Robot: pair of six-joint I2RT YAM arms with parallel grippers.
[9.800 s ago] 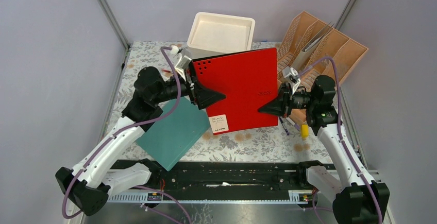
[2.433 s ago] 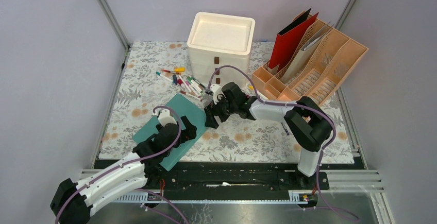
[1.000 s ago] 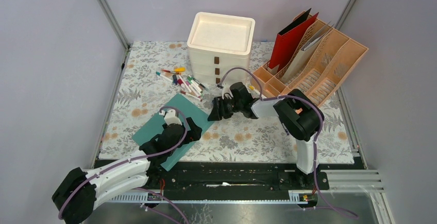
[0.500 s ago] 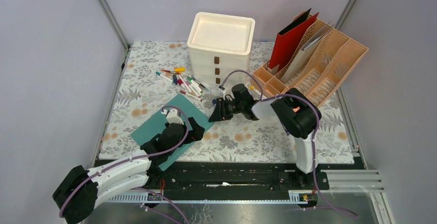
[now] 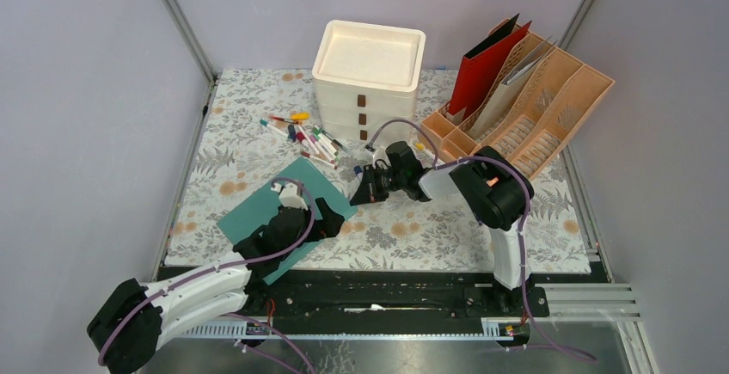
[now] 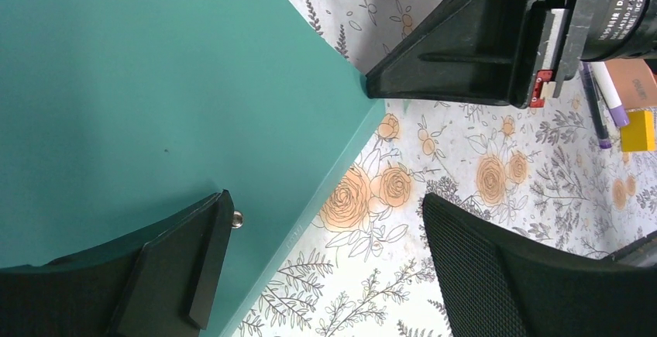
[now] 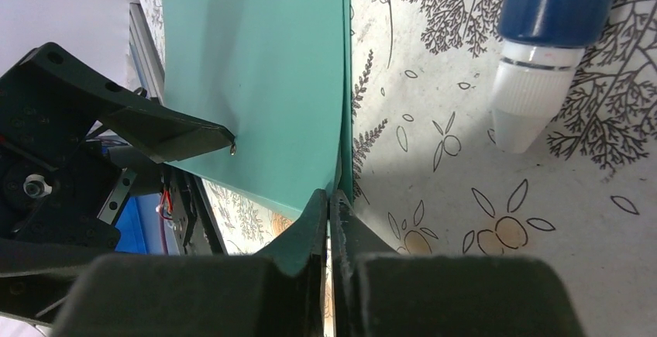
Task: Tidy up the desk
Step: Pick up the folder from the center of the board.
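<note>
A teal folder [image 5: 275, 206] lies flat on the desk [image 5: 430, 228] at the near left, one corner pointing right. My right gripper [image 5: 357, 195] reaches across low and is shut on that corner; the wrist view shows the thin teal folder [image 7: 256, 81] edge pinched between the closed jaws of the right gripper [image 7: 331, 197]. My left gripper [image 5: 329, 219] hovers open over the folder's near right edge. In its wrist view the left gripper [image 6: 325, 201] has one finger above the teal folder [image 6: 155, 81] and the other above bare cloth.
Several markers [image 5: 309, 137] lie scattered behind the folder, one blue-capped marker [image 7: 542, 12] close to my right jaws. A cream drawer unit [image 5: 365, 73] stands at the back. A tan file organizer [image 5: 533, 99] at the back right holds a red folder [image 5: 481, 69].
My right gripper has closed on the teal folder's corner over the last second. The left gripper has crept slightly right along the folder and stays open.
</note>
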